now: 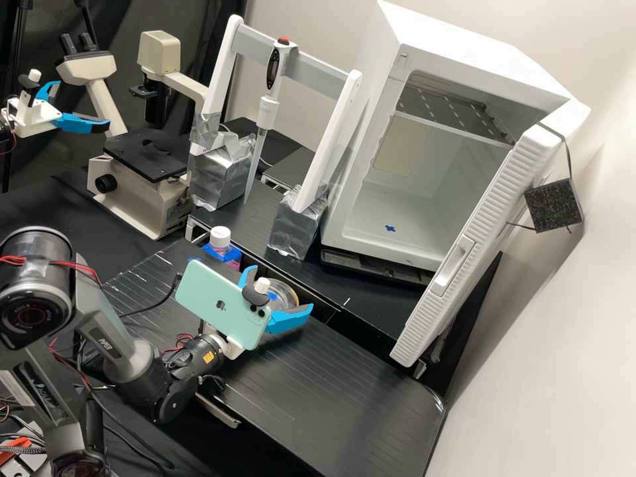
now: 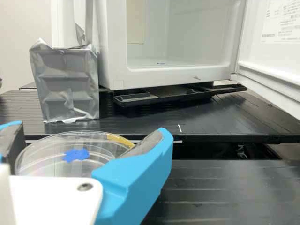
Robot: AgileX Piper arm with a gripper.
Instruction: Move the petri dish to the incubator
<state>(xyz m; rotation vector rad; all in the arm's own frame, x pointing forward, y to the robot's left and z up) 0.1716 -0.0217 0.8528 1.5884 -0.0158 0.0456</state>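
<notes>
Clear round plastic petri dish (image 2: 49, 157) w/ blue mark on lid (image 2: 76, 154) is in the pincer (image 1: 283, 287), over the black ribbed bench (image 1: 344, 391). Bright blue fingers (image 2: 136, 183) sit wide, one pad each side of the dish, apparently holding it; can't tell if its base is off the bench. White boxy incubator (image 1: 454, 40) is approx 2 o'clock of the pincer in the high view, ribbed white door (image 1: 477, 232) swung open.

Handling (my read): dish prob. v. light, stiff but brittle, slick walls; lid could slide or lift off if only the top gets pinched. Best hold = opposite sides, 3 & 9 o'clock seen from the wrist, low enough to catch base + lid, min. squeeze, kept level. Next: carry in w/ clearance over the sill, set down gently nr blue mark on the chamber floor (image 1: 390, 228). Watch silver foil-wrapped block (image 1: 296, 228), approx 12 o'clock.
</notes>
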